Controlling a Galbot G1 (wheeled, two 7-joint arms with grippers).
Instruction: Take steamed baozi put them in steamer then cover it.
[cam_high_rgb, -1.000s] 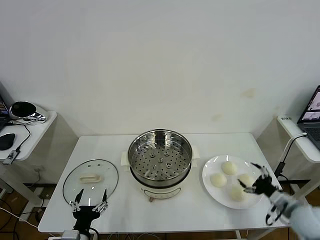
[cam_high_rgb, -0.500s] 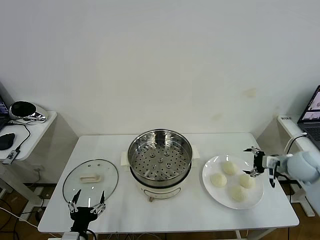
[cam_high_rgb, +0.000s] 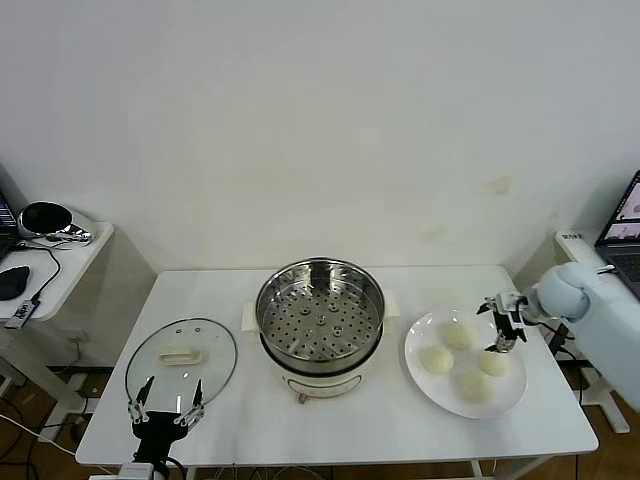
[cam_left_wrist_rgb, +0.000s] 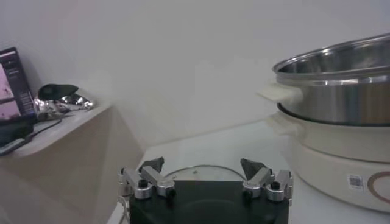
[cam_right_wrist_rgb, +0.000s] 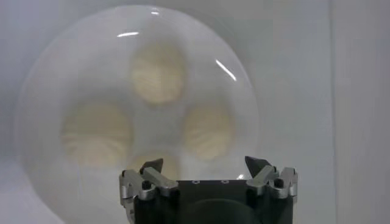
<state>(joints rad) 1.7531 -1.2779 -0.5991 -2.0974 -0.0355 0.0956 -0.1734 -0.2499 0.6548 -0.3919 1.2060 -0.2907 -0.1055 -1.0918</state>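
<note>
Four cream-white baozi (cam_high_rgb: 459, 335) lie on a flat white plate (cam_high_rgb: 424, 332) at the table's right. The steel steamer (cam_high_rgb: 320, 318) stands in the middle, uncovered, its perforated tray bare. My right gripper (cam_high_rgb: 503, 324) is open and empty, hovering over the plate's right side beside the baozi. In the right wrist view it (cam_right_wrist_rgb: 204, 164) looks down on the baozi (cam_right_wrist_rgb: 158, 73) and the plate (cam_right_wrist_rgb: 67, 73). My left gripper (cam_high_rgb: 165, 402) is open and empty at the front edge, just short of the glass lid (cam_high_rgb: 181, 360).
The left wrist view shows the left gripper (cam_left_wrist_rgb: 204, 165), the lid's rim (cam_left_wrist_rgb: 195, 173) and the steamer's side (cam_left_wrist_rgb: 341, 91). A side table (cam_high_rgb: 60, 262) with a mouse and other items stands at the left. A laptop (cam_high_rgb: 625, 235) sits on a shelf at the right.
My right arm has swung from the table's front right corner down and back over the plate. My left gripper has drifted slightly left and toward the front edge.
</note>
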